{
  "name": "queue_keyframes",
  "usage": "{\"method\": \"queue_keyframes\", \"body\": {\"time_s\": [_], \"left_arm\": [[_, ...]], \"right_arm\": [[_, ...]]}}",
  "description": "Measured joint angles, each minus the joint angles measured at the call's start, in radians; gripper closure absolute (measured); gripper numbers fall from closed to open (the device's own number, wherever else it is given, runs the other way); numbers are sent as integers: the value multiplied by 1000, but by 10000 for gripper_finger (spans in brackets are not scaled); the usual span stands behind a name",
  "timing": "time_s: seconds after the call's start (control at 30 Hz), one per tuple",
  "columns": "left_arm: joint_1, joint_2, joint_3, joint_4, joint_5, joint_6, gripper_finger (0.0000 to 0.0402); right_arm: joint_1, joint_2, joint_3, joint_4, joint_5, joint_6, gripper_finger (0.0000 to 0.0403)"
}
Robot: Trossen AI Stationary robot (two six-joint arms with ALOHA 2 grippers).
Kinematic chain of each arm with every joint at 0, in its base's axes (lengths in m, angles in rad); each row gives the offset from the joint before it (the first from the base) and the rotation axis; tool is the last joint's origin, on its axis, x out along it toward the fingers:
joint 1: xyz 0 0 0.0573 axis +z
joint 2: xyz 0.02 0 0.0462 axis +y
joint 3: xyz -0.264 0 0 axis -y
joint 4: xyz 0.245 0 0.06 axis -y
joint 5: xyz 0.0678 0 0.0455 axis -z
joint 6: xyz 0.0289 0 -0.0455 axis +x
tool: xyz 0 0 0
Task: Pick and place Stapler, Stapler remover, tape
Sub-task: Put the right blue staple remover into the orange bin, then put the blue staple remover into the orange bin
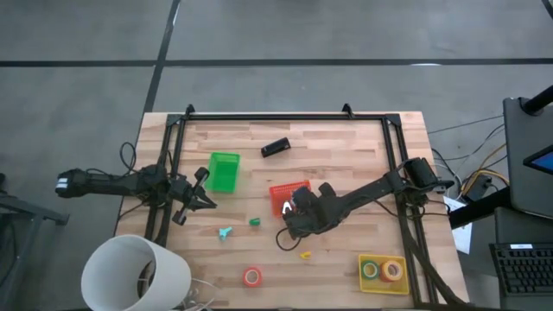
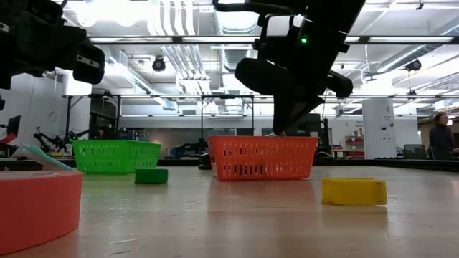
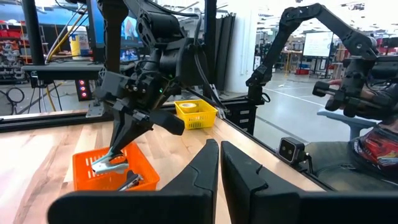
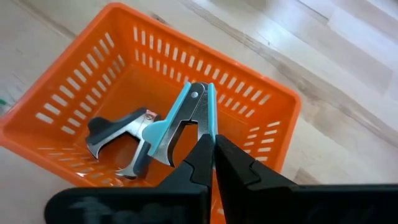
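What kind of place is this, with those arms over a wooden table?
Probably a robotics lab or workshop. The low view shows an open hall with exposed ceiling pipes, and the left wrist view shows another robot arm beyond the table, where small sorting bins like the orange bin sit.

Your table (image 1: 346, 138) is pale wood planking, edged by a black metal frame (image 1: 285, 116). Around it you have a grey concrete floor (image 1: 285, 34) crossed by dark seam lines. At the right edge sit cables and a dark keyboard (image 1: 523, 268) (partly cut off). Looking level across the table, you see a large workshop: fluorescent strip lights (image 2: 401, 39) overhead, white ceiling ducts (image 2: 172, 29), shelving and racks farther back. A person (image 2: 439, 136) stands far off at right.
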Motion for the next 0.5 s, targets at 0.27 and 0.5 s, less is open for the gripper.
{"method": "queue_keyframes", "body": {"time_s": [0.27,0.5], "left_arm": [[0,0,0,0,0,0,378],[0,0,0,0,0,0,378]], "right_arm": [[0,0,-9,9,0,1,378],[-7,1,-12,11,3,6,335]]}}
